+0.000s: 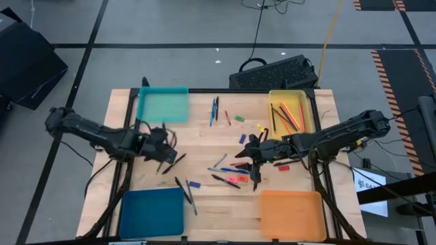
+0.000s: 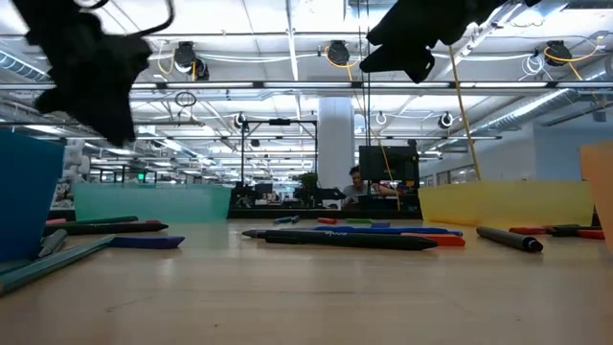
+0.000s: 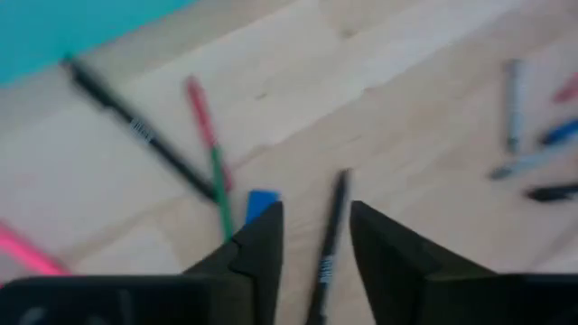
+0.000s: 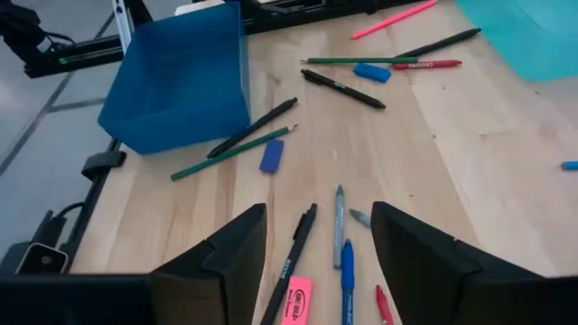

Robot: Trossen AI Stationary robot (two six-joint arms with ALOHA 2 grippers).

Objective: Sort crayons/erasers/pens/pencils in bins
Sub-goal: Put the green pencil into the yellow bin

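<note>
The left gripper hangs over the left part of the wooden table, between the teal bin and the dark blue bin. Its fingers are spread with nothing between them; in the left wrist view a black pen lies on the wood below the gap. Beside that pen lie a blue eraser, a green pencil, a red pen and a second black pen.

At the dark blue bin's right edge, a black pen, a green pencil and a blue eraser lie on the table. Near the far edge, two dark-blue pens lie side by side, with a green eraser just to their right.

In the centre, a cluster of pens, small erasers and short red crayons lies loose. A pink eraser, a black pen and a blue pen lie under the right gripper, which hangs over this cluster above the table. Its fingers are half open and carry nothing.

At the far right, the yellow bin holds several pencils in orange, red and darker tones. The orange bin stands at the near right corner; it is empty.
</note>
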